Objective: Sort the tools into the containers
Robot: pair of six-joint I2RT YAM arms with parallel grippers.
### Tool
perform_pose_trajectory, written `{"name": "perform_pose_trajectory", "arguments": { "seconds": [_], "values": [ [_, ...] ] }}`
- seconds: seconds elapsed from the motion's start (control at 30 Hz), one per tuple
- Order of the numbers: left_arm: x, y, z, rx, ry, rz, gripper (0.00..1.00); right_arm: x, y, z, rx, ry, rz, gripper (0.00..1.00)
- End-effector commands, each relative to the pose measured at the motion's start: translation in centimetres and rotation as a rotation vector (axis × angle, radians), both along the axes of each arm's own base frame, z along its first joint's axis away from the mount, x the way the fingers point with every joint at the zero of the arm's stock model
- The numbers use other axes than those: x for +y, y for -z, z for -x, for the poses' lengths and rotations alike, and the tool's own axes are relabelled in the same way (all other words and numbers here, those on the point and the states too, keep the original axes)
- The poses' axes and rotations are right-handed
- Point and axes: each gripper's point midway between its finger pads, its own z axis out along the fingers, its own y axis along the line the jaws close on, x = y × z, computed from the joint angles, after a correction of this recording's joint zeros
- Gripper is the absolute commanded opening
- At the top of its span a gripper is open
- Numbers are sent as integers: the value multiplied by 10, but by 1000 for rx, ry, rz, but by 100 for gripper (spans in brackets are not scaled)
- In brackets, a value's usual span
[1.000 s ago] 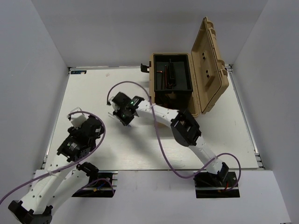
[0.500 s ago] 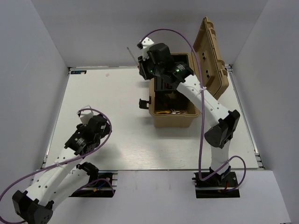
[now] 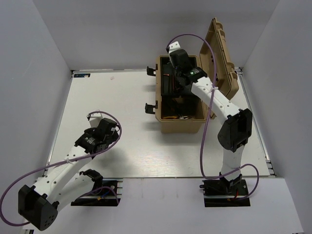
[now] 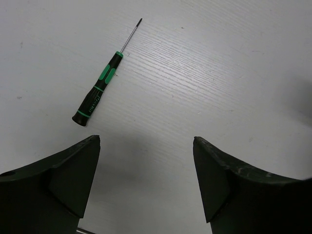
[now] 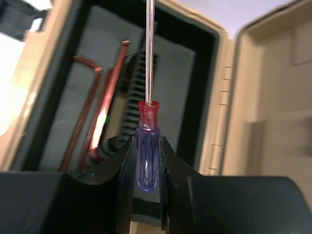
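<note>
Tan toolbox point(image 3: 179, 126) sat lid-open at 1 o'clock on the table point(image 3: 122, 97), unmoved. Right gripper point(image 5: 147, 146) had shifted from the box's 10 o'clock corner to over its black tray point(image 5: 187, 83), jaws pinching the blue-handled screwdriver point(image 5: 147, 163), shaft pointing to 12. Left gripper point(image 4: 146, 185) had crept toward 3 o'clock, jaws spread. The green-black screwdriver point(image 4: 97, 92) lay on the table at its 11 o'clock. Two hex keys point(image 5: 87, 112) lay in the tray.
</note>
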Motion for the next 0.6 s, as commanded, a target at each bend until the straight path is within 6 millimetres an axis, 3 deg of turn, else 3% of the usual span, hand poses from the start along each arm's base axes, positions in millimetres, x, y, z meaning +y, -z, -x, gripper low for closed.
{"name": "perform_pose_trajectory", "arguments": {
  "seconds": [0.0,0.33,0.57],
  "values": [
    [-2,-12,-4,-41,-4,26,87,-14,-35,-18,-114,76,-21,0],
    [2,-4,-3,-13,-49,14,91,-46,17,-35,-5,148,60,0],
    [8,-7,-4,-6,-116,9,96,-54,37,-33,71,158,51,2]
  ]
}}
